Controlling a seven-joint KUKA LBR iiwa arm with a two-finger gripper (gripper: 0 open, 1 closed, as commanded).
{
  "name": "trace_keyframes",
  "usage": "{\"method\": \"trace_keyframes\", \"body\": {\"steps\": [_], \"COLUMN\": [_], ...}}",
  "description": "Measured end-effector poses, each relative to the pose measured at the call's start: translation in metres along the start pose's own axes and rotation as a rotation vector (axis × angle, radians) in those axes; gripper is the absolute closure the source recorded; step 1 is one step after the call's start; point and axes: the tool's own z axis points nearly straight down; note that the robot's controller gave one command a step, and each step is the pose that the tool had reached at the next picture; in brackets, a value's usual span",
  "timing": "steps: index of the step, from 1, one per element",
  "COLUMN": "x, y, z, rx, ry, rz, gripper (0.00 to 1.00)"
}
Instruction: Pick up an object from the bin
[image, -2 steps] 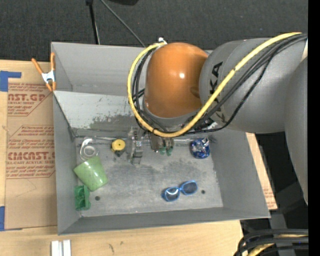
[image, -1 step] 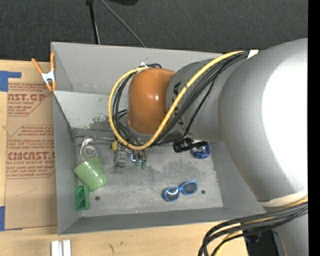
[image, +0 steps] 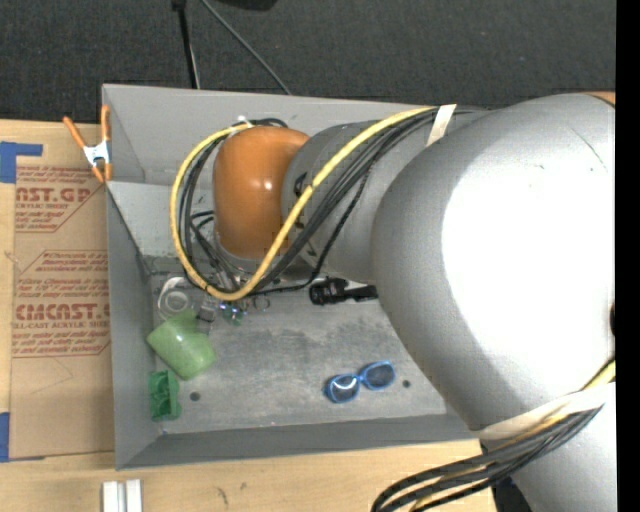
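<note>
bin (image: 300, 345): grey | cup (image: 182, 348): pale green | block (image: 163, 394): dark green | looped piece (image: 358, 382): blue | wrist cover (image: 250, 190): orange

Robot lab: cabled arm (image: 490, 240) over metal bin (image: 290, 355).

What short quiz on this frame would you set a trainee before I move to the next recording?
1. True or false: the blue two-ringed piece lies directly beneath the claw.
2. Which thing lies nearest the lower left corner of the bin in the view? A. the dark green block B. the blue two-ringed piece C. a red ball
3. What colour is the rounded lump just below the claw in the view?

Key: 1 false, it lies well to the right of the claw; 2 A; 3 pale green.
</note>
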Motion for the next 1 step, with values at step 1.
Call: {"method": "trace_keyframes", "body": {"steps": [1], "x": [0.0179], "y": [0.011], "z": [0.0299], "rx": [-0.012], "ry": [-0.006], "rz": [0.355], "gripper": [1.0]}}
